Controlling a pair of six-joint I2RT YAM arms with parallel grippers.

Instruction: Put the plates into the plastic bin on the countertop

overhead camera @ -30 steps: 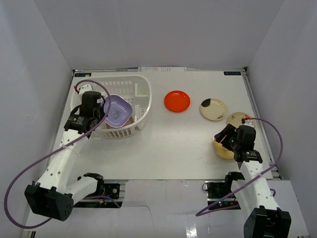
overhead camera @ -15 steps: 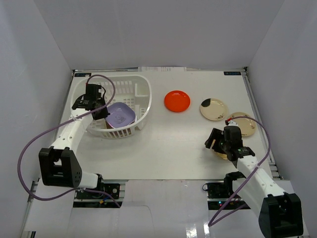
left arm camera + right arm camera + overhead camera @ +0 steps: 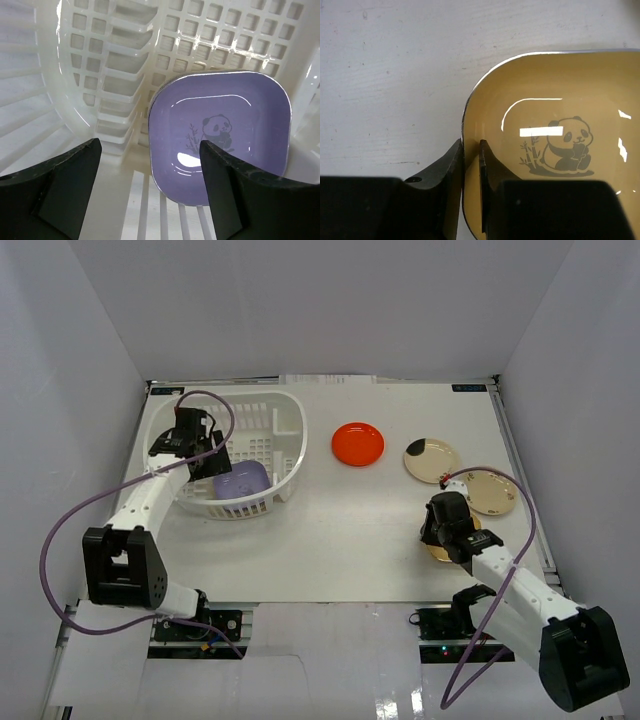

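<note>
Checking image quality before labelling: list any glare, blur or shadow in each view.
Left wrist: white glare patch on the purple plate, glints on the plastic bin wall, near left fingers dark and soft. Right wrist: rectangular reflections on the yellow plate. Top external: even light, faint shadows, sharp.

purple plate (image 3: pixel 220 150): panda print, lying in white bin (image 3: pixel 120 65) | left fingers (image 3: pixel 65 185): spread wide, holding nothing

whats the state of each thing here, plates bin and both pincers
left pincer: open, empty, over plastic bin
purple plate: flat in bin, ungripped
right pincer: shut on yellow plate rim
yellow plate: rim pinched
red plate: free on countertop
cream plate: free on countertop
beige plate: free on countertop
</note>
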